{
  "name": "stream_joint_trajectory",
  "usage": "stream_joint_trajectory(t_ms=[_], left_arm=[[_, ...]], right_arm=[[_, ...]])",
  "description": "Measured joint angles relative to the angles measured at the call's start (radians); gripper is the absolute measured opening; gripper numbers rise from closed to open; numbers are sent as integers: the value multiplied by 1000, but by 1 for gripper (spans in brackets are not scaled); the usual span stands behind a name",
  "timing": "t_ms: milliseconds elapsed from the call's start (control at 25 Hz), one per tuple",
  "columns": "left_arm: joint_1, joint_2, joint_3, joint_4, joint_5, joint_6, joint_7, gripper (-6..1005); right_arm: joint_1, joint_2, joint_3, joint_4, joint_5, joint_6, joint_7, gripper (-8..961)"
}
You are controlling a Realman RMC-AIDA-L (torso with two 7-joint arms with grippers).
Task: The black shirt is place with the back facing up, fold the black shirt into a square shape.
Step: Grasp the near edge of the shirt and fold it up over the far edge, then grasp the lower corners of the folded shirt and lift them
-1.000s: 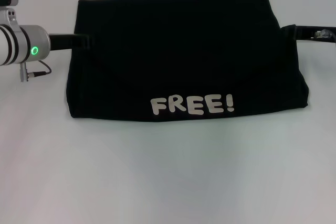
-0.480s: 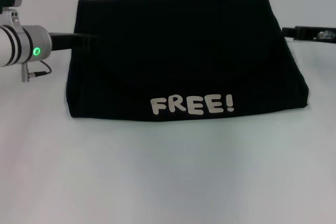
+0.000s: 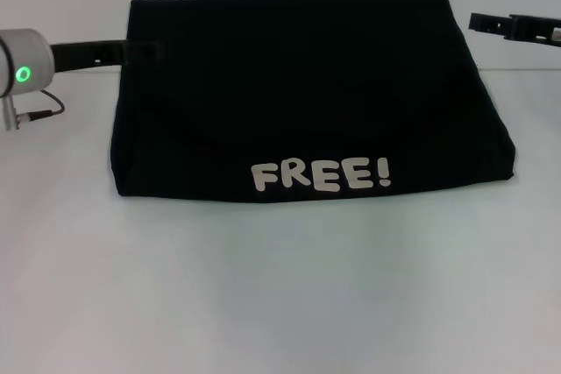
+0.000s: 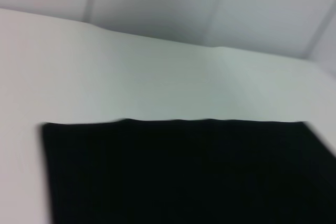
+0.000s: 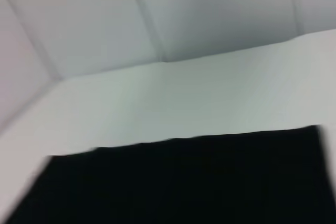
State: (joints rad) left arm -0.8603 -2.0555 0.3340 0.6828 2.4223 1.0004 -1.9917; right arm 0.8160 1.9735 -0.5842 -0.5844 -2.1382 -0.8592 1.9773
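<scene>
Head view: left end effector (image 3: 145,51) over black shirt (image 3: 307,85) edge; right end effector (image 3: 482,22) clear; openings unclear.

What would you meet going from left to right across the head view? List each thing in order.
left gripper → black shirt → right gripper

Light was bright, even and diffuse. The black shirt (image 3: 307,94) swallowed its fold detail and cast only faint shadow at its near edge. Both wrist views were motion-blurred.
</scene>
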Motion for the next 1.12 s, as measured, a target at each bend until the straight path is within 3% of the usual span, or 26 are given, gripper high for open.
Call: stream_joint_trajectory(t_ms=[160, 360, 640, 880, 1120], left_arm=[[74, -8, 45, 91, -77, 218, 38, 805], [176, -12, 100, 150, -108, 315, 75, 875], [271, -23, 177, 144, -98, 305, 195, 889], [306, -38, 215, 149, -87, 268, 201, 889], [317, -45, 246, 134, -69, 183, 212, 890]], right_arm=[[-56, -28, 0, -23, 108, -178, 0, 759], [-134, -46, 2, -23, 258, -316, -4, 780], [-163, -31, -30, -12, 261, -339, -12, 778], [-163, -7, -32, -9, 259, -331, -12, 778], [-156, -7, -30, -8, 261, -325, -10, 772]])
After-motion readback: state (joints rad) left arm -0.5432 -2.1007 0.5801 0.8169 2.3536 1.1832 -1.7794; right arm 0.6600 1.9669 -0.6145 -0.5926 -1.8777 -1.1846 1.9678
